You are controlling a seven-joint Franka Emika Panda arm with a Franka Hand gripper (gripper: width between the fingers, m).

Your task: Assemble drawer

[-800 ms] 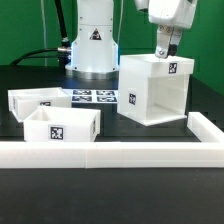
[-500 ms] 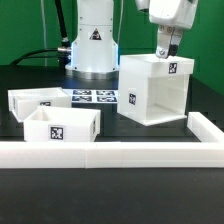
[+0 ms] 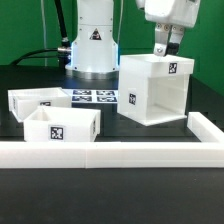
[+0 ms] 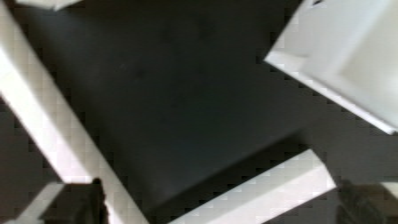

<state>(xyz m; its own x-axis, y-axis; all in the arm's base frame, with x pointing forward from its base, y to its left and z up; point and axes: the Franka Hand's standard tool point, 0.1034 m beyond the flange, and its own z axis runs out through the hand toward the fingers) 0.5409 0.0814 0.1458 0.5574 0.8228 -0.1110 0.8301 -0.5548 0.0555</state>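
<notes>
The drawer's large white shell (image 3: 150, 90) stands upright on the black table at the exterior view's right, its open side facing front and a tag on its left wall. Two small open-topped trays (image 3: 62, 125) (image 3: 35, 100) sit at the left, each with a tag. My gripper (image 3: 163, 47) hangs above the table in front of the shell, apart from it. In the wrist view the gripper (image 4: 222, 206) is open and empty, with its dark fingertips (image 4: 68, 204) wide apart. That view is blurred and shows white parts (image 4: 347, 60) that I cannot name.
The marker board (image 3: 95, 97) lies flat between the trays and the shell, in front of the robot base (image 3: 92, 45). A long low white rail (image 3: 110, 152) runs along the front and turns back at the right (image 3: 205, 127).
My gripper has hardly moved. The shell and trays have not moved.
</notes>
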